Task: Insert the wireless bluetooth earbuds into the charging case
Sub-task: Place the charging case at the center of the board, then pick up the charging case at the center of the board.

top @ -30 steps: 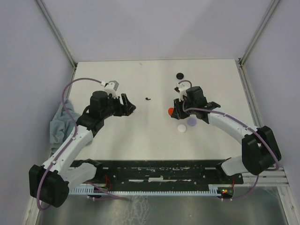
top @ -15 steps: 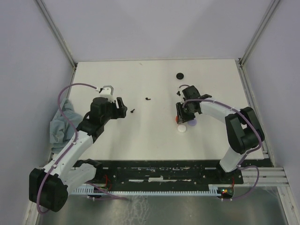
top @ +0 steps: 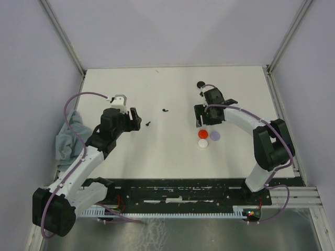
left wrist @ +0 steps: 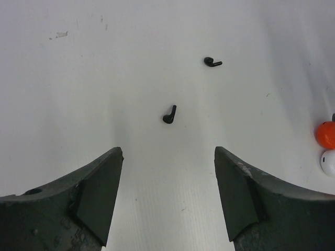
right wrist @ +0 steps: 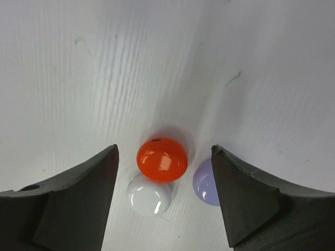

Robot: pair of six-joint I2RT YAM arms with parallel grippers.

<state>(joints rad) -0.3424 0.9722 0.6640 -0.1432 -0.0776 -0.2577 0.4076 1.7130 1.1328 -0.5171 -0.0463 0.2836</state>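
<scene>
my left gripper (left wrist: 168, 157) stands wide and empty, aimed at the nearer black earbud (left wrist: 169, 114), i think so that it can close on it; the second black earbud (left wrist: 212, 62) lies further away. my right gripper (right wrist: 165, 151) is also wide, holding nothing, above the red case (right wrist: 162, 159), with the white case (right wrist: 149, 194) and lavender case (right wrist: 207, 183) just beside. the table (top: 157, 151) is white with small marks, the walls (top: 172, 31) are pale, and a grey cloth (top: 68, 138) lies at the left edge
</scene>
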